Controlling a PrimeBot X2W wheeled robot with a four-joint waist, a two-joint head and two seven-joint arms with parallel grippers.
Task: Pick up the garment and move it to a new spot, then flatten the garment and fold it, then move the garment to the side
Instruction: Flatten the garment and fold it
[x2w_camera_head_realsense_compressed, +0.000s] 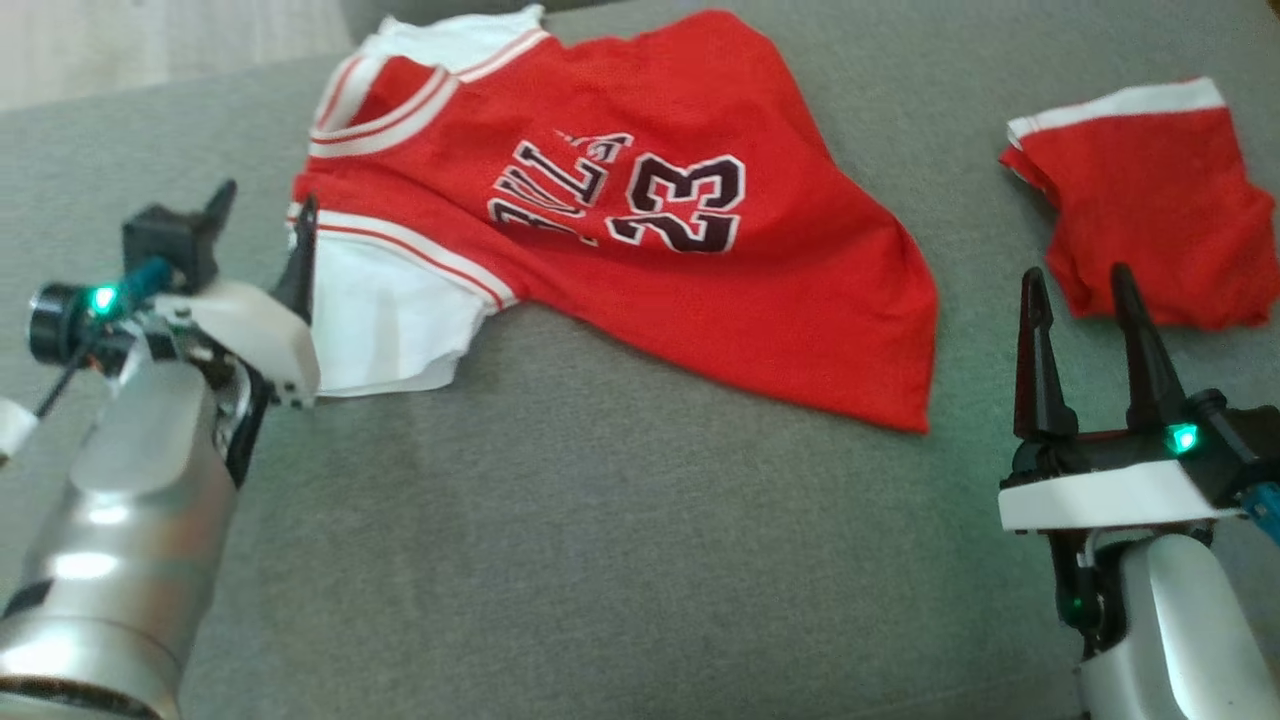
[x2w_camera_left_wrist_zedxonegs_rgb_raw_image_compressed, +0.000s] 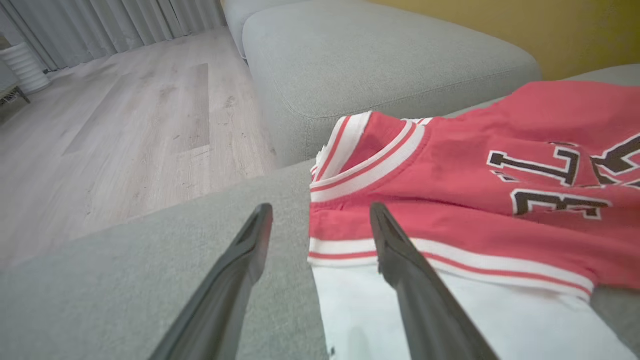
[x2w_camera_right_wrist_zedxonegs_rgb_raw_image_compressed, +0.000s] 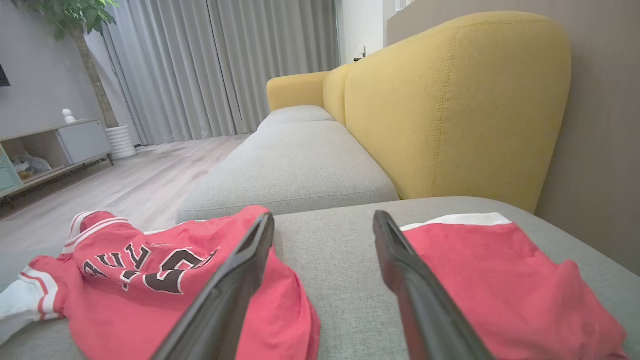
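Note:
The garment, a red jersey (x2w_camera_head_realsense_compressed: 700, 260) with "23" and white sleeves, lies spread but wrinkled on the grey sofa cushion (x2w_camera_head_realsense_compressed: 600, 540). My left gripper (x2w_camera_head_realsense_compressed: 265, 225) stands open at the jersey's sleeve end, holding nothing. In the left wrist view one finger (x2w_camera_left_wrist_zedxonegs_rgb_raw_image_compressed: 400, 260) is over the striped armhole and white sleeve of the jersey (x2w_camera_left_wrist_zedxonegs_rgb_raw_image_compressed: 475, 200), while the other is over bare cushion. My right gripper (x2w_camera_head_realsense_compressed: 1077, 275) is open and empty near the front right. It hovers over bare cushion between the jersey's hem (x2w_camera_right_wrist_zedxonegs_rgb_raw_image_compressed: 125, 280) and a pair of red shorts (x2w_camera_right_wrist_zedxonegs_rgb_raw_image_compressed: 500, 280).
The red shorts (x2w_camera_head_realsense_compressed: 1140, 200) with a white waistband lie crumpled at the far right. A second grey cushion (x2w_camera_left_wrist_zedxonegs_rgb_raw_image_compressed: 380, 60) adjoins the far side, with a yellow backrest (x2w_camera_right_wrist_zedxonegs_rgb_raw_image_compressed: 450, 110) behind. Wooden floor (x2w_camera_left_wrist_zedxonegs_rgb_raw_image_compressed: 125, 130) drops away past the cushion's left edge.

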